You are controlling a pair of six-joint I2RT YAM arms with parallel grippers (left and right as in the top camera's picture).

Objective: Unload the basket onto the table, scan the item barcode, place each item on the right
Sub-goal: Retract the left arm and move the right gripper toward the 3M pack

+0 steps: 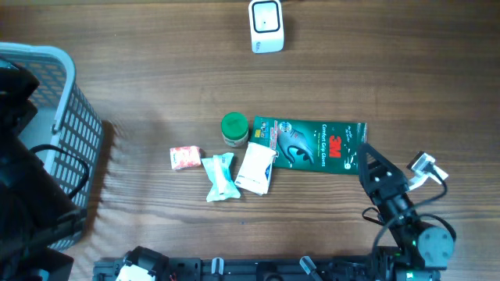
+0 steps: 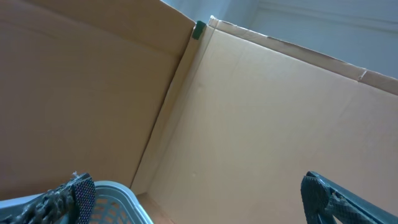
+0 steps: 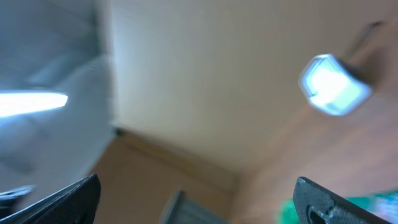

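Right wrist view, blurred as it is, shows our right gripper [image 3: 196, 186] with its jaws spread wide and nothing between them. From overhead we see it at the near right corner of the green glove pack [image 1: 312, 145], though we cannot tell whether it touches. The pack lies flat on the table with its long axis running left to right, so it stretches away to the left of the tool. We judge it the item to scan, since this arm is much the nearer. Our left gripper [image 2: 193, 199], likewise wide and empty, hangs by the basket [image 1: 78, 133] at the left edge, well apart from everything else. The scanner [image 1: 266, 26] stands at the far edge, far and left of the right gripper. We count one scanner, one basket and five items: the glove pack, a green-lidded jar [image 1: 233, 129] touching its left end, a white pouch [image 1: 255, 168], a pale green packet [image 1: 219, 176] and a small red box [image 1: 185, 158].
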